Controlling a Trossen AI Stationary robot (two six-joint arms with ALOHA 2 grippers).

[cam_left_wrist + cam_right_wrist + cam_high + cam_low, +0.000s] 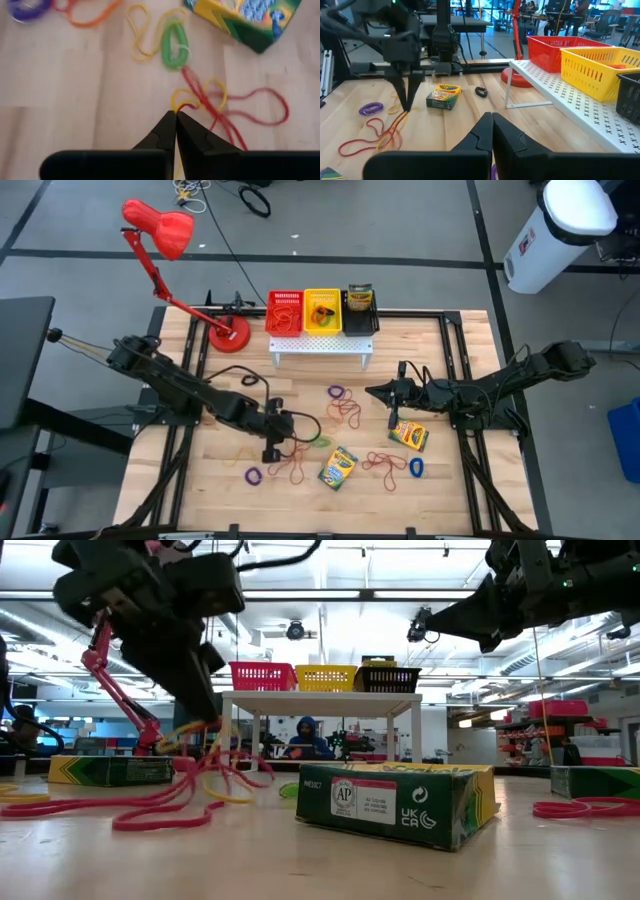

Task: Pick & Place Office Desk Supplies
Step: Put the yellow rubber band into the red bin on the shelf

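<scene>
Both arms are dark, built of slim jointed black links with cables running along them. Each left claw [176, 117] and right claw [492, 119] finger is matte black, wedge-shaped, tapering to a narrow tip.

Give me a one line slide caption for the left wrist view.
Left gripper shut on a yellow rubber band tangled with red rubber bands, beside a crayon box.

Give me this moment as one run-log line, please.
left gripper: shut on yellow rubber band | right gripper: shut, empty, above table
</scene>
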